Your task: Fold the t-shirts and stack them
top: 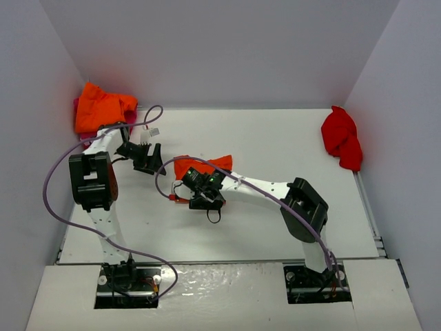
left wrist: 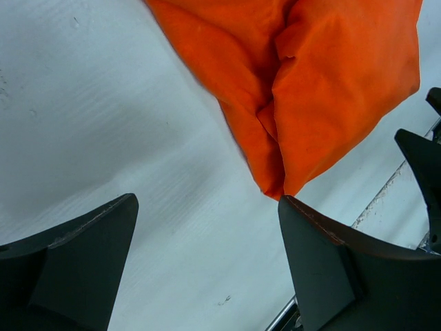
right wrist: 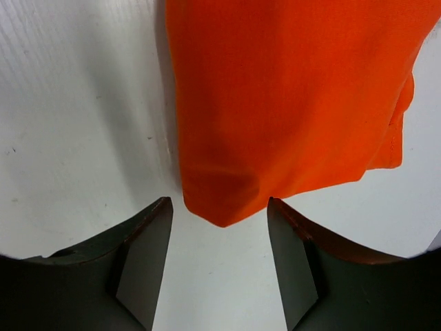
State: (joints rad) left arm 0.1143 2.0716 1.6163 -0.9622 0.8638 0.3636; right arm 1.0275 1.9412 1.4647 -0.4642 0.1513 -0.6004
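Holding right gripper fingers apart, empty, straddling corner of orange shirt at centre. Holding left gripper wide, empty, near orange pile, possibly stacked. Leaving red shirt crumpled; folding partly remaining.

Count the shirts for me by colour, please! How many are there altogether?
Orange t-shirts: 2 (one folded at the back left, one in the middle)
Red t-shirt: 1
Pink cloth peeking out under the back-left orange one: at least 1, mostly hidden
Total: at least 4
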